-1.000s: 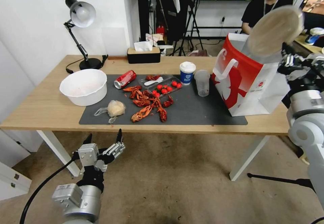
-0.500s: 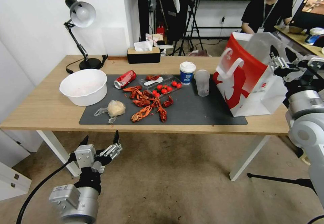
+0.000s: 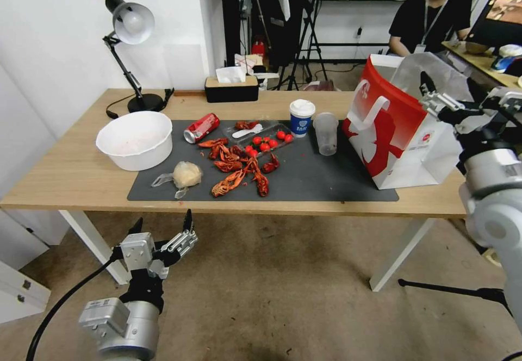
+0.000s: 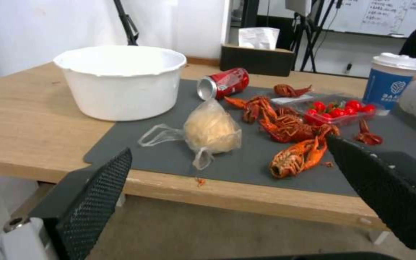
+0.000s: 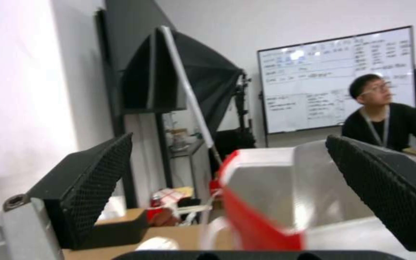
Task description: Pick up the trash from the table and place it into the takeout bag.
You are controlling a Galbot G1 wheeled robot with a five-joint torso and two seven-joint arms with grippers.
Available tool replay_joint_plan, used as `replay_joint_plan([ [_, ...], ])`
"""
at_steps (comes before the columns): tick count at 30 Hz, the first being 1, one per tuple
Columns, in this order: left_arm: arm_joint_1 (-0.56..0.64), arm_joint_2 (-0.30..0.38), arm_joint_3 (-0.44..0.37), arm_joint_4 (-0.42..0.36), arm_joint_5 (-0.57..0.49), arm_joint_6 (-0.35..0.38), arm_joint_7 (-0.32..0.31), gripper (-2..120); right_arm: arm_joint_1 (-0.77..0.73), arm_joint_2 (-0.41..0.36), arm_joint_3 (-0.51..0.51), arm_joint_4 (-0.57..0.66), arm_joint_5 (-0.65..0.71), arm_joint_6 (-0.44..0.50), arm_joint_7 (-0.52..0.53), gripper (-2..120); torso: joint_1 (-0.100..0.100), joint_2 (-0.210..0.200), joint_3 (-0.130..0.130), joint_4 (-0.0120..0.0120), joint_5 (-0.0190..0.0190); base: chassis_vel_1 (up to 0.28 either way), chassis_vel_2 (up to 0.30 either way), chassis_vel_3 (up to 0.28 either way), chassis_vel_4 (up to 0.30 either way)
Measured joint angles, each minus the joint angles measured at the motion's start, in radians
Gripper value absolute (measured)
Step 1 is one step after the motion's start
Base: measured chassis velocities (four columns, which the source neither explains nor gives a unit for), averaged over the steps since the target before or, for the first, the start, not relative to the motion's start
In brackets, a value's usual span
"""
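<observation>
The takeout bag, red and white, stands open at the right end of the table. My right gripper hovers open over the bag's rim with nothing between its fingers; the right wrist view has the bag just beyond the gripper. Trash lies on the grey mat: a red soda can on its side, a blue lidded cup, a clear plastic cup and a small clear bag with a pale lump. My left gripper hangs open in front of the table's front edge, facing that small bag.
A big white bowl sits left on the table. Red crayfish shells and a clear tray of cherry tomatoes fill the mat's middle. A desk lamp and a tissue box stand along the far edge.
A second ago my right gripper held a beige dish above the bag. The dish is now gone from sight and the gripper stands open. The bag shifted slightly.
</observation>
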Motion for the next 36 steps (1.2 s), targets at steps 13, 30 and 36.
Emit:
replay_joint_plan([
  [13, 0.006, 0.006, 0.0, -0.002, -0.005, -0.003, 0.044, 100, -0.232, 0.143, -0.03, 0.101, -0.231, -0.009, -0.064, 100, 0.0, 0.0, 0.0, -0.0001, 0.0002, 0.0, 0.0, 0.0, 0.0],
  [30, -0.002, 0.007, 0.0, 0.017, -0.008, -0.011, 0.043, 100, -0.451, 0.247, -0.059, -0.004, -0.355, 0.214, -0.19, 100, 0.0, 0.0, 0.0, -0.0001, 0.0002, 0.0, 0.0, 0.0, 0.0],
  [36, -0.01, 0.003, 0.002, 0.027, -0.008, -0.014, 0.041, 100, -0.509, 0.266, -0.066, -0.069, -0.387, 0.293, -0.215, 100, 0.0, 0.0, 0.0, 0.0001, 0.0003, 0.0, 0.0, 0.0, 0.0],
])
